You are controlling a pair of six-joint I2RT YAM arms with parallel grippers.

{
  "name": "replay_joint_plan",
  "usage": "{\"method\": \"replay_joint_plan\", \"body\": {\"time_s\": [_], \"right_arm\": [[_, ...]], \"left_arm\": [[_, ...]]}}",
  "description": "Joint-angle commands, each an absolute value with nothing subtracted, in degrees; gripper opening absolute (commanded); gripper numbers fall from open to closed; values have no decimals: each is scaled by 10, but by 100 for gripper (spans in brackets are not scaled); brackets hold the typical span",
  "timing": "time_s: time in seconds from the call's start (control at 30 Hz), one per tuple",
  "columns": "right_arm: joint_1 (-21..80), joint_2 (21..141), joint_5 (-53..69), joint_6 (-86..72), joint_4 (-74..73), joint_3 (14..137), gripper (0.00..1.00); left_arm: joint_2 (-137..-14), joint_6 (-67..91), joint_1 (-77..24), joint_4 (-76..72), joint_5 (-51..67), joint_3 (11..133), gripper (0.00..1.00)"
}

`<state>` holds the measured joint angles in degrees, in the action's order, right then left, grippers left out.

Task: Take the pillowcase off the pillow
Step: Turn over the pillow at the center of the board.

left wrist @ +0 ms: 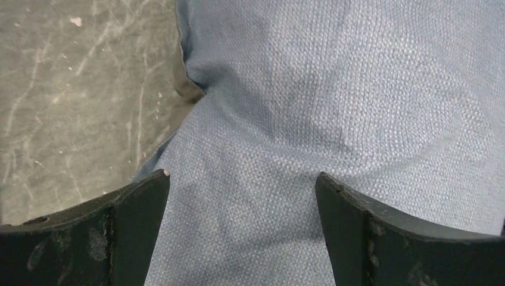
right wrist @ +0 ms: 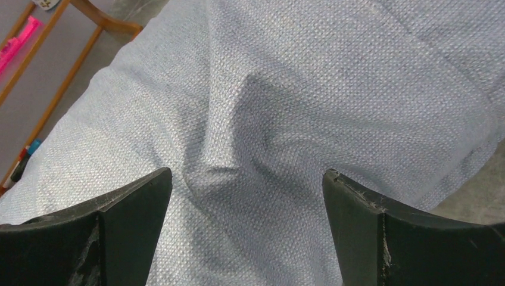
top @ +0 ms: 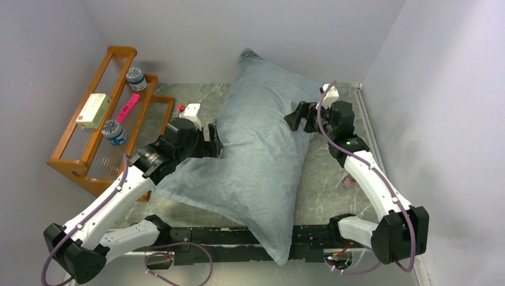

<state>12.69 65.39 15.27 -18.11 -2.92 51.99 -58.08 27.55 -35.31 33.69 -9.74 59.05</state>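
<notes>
Two arms rise from the near edge of the marble-patterned table (top: 327, 190), and between their bases the nearest corner of the pillowcase (top: 262, 149) hangs over that edge. It lies plump and filled, plain grey-blue face up. Its long axis runs from this near corner away to the far corner, which points up against the back wall, leaning slightly leftward. Midway along, the left gripper (top: 215, 143) sits at the cloth's left edge with its fingers spread wide, pinching nothing. The right gripper (top: 296, 116), a little farther back at the right edge, is equally spread, and a small raised ridge of cloth stands between its fingers. Left of the pillowcase stands a wooden rack (top: 77, 161) holding jars and a box.
</notes>
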Motion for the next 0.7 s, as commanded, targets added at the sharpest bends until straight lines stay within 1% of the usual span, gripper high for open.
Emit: {"method": "replay_joint_plan", "body": {"time_s": [0.0,0.23,0.37,0.5,0.67], "right_arm": [[127,681,172,-168,8,553,98],[123,742,138,-155,15,611,99],[99,774,139,-154,6,643,99],[67,787,135,-154,13,650,99],[16,825,213,-194,41,656,99]], "left_arm": [[-571,292,-352,335,-46,587,96],[-570,248,-352,342,9,578,96],[-576,247,-351,317,47,553,96],[-595,250,-352,309,55,537,96],[-622,254,-351,293,57,520,96]]}}
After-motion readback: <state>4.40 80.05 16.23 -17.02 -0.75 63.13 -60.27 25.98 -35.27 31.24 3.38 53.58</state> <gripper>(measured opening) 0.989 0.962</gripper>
